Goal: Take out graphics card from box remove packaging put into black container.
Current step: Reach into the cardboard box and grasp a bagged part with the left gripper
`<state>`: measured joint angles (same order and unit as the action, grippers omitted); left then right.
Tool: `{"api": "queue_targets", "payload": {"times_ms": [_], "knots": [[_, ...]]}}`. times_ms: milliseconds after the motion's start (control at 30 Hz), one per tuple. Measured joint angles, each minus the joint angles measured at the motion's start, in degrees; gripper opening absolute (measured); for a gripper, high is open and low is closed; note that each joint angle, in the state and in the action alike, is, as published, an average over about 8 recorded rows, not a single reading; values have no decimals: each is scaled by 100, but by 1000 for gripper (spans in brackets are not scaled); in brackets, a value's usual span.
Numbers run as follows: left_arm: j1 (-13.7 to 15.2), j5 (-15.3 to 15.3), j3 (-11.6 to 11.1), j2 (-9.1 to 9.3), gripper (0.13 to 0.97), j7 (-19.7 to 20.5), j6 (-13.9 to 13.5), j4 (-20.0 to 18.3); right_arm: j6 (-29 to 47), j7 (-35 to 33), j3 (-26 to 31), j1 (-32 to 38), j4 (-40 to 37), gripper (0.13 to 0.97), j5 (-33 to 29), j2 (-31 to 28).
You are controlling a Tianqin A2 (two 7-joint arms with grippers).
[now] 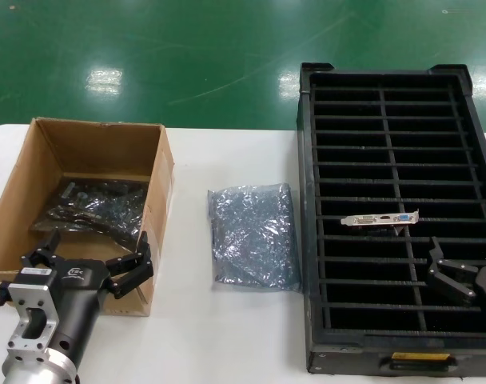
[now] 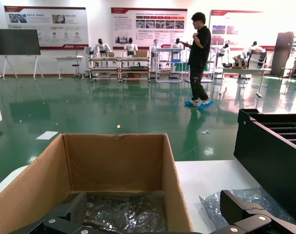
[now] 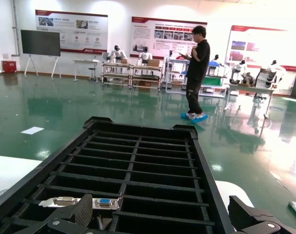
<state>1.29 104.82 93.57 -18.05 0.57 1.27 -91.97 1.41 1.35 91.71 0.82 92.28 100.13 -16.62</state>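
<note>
Left tool lower left of the frame, fingers spread wide, right tool lower right, fingers parted

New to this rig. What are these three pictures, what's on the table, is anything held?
It is a two-armed robot. One picture looks down from its head; the other two come from cameras on each wrist. On the white table sit a cardboard box holding bagged cards, an empty anti-static bag, and a black slotted container with one graphics card standing in a slot. The left gripper hangs open over the box's near edge; the right gripper is open above the container. Nothing is held.
</note>
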Motion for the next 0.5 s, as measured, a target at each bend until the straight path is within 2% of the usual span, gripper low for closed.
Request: {"api": "queue_targets", "payload": {"times_ms": [500], "knots": [[0, 0, 0, 0, 966, 0, 0, 0, 0, 0, 0, 0, 0, 966, 0, 0]]}}
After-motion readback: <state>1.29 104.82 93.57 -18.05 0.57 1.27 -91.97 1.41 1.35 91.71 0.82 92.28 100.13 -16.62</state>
